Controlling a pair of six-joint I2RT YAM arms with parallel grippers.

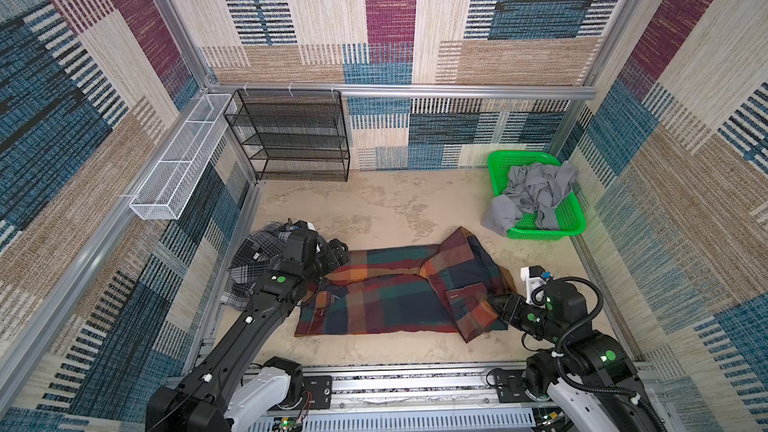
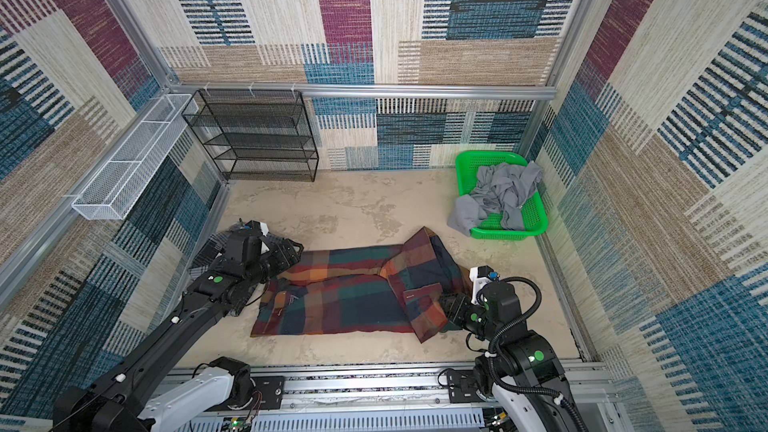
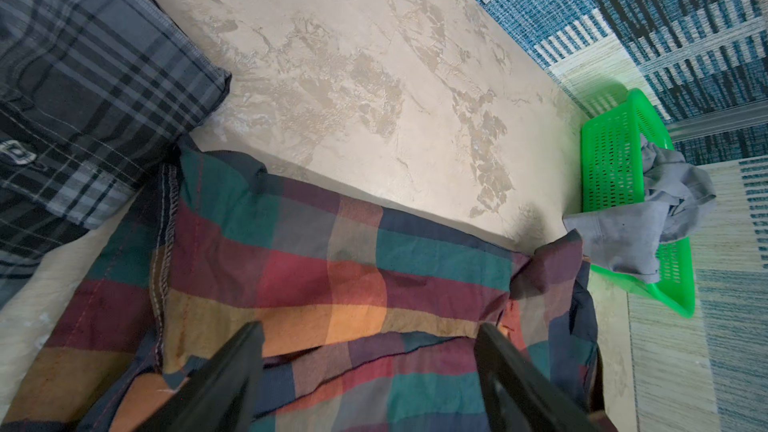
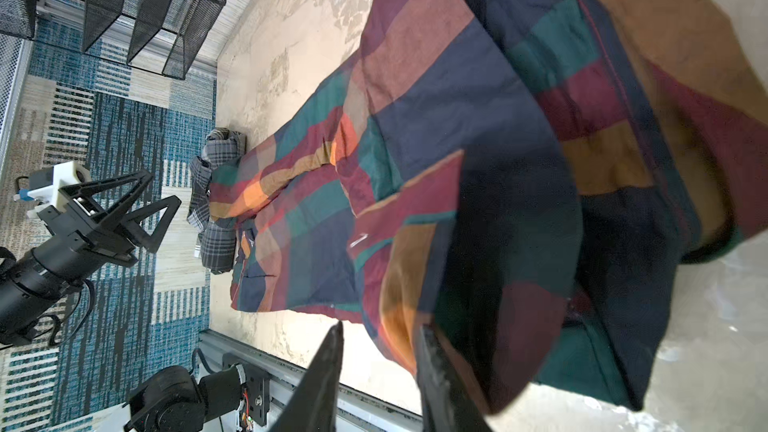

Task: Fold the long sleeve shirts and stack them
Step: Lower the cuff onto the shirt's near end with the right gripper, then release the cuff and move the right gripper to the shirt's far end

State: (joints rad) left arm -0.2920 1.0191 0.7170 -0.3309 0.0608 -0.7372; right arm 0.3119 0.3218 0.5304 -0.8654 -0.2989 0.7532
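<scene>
The right tool (image 4: 380, 326) stood at the near right end of the multicolour plaid shirt (image 1: 386, 297). Its jaws were parted narrowly, with bare counter (image 1: 374, 201) showing between the tips. A turned-over flap of the shirt touched one finger but was not clamped. The shirt lay on the counter, its long axis running left to right between both arms. The left tool (image 3: 370, 326) hovered over the shirt's far left end, jaws wide, holding nothing. Beyond it, the grey plaid shirt (image 1: 253, 255) lay bunched, touching the first shirt. The next fold would probably run along that axis, and each arm was nearest its own end. A green basket (image 1: 575, 218) sat far right.
</scene>
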